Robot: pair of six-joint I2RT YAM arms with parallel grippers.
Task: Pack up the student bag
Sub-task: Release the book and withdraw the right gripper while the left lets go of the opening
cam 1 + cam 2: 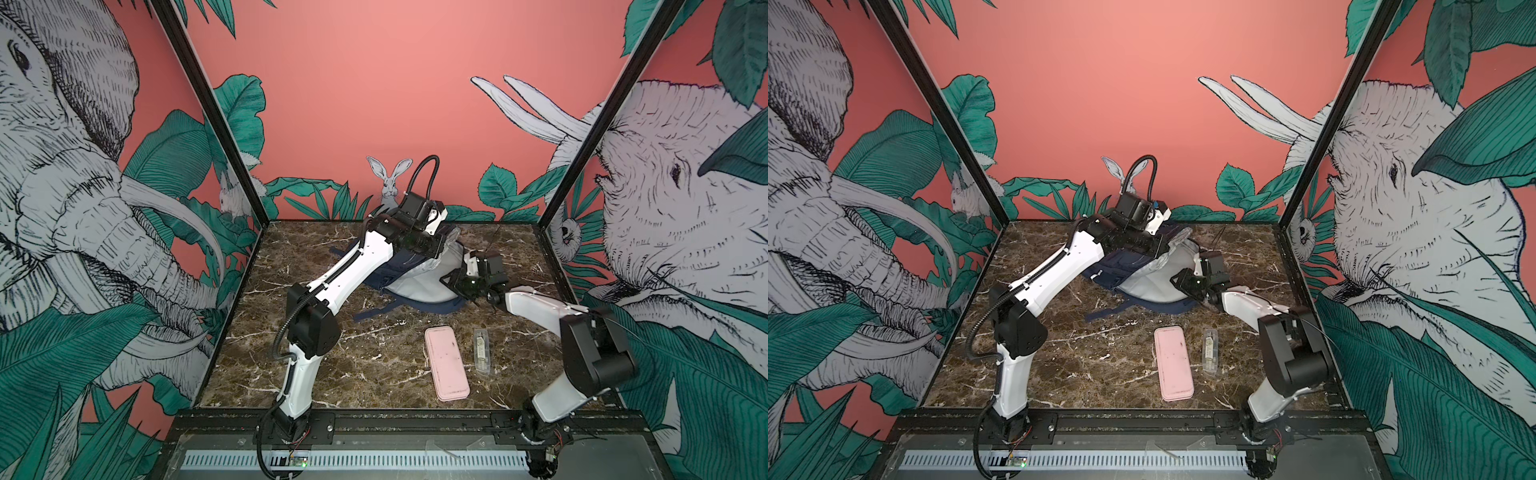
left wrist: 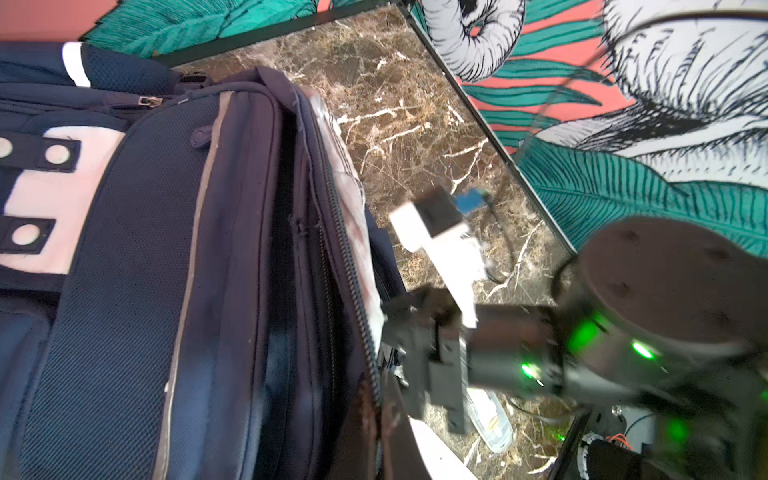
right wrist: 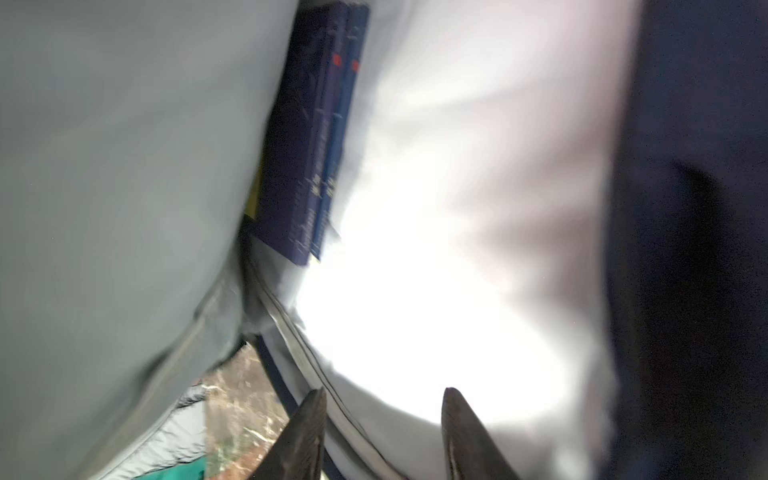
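Note:
The student bag [image 1: 388, 259] lies at the back middle of the table in both top views, its main compartment gaping and the pale lining [image 1: 1150, 284] showing. My left gripper [image 1: 444, 226] reaches over the bag from the left. In the left wrist view it is shut [image 2: 376, 419] on the zipper edge and holds the flap up. My right gripper [image 1: 451, 282] sits at the mouth of the bag. Its jaws stand open [image 3: 384, 392] over the lining rim, with nothing held. Two navy books [image 3: 316, 145] stand deep inside the bag.
A pink pencil case [image 1: 446, 363] and a small clear plastic case [image 1: 482, 351] lie on the marble table [image 1: 332, 365] in front of the bag, near the right arm's base. A loose navy strap [image 1: 374, 311] trails off the bag's front. Printed walls enclose three sides.

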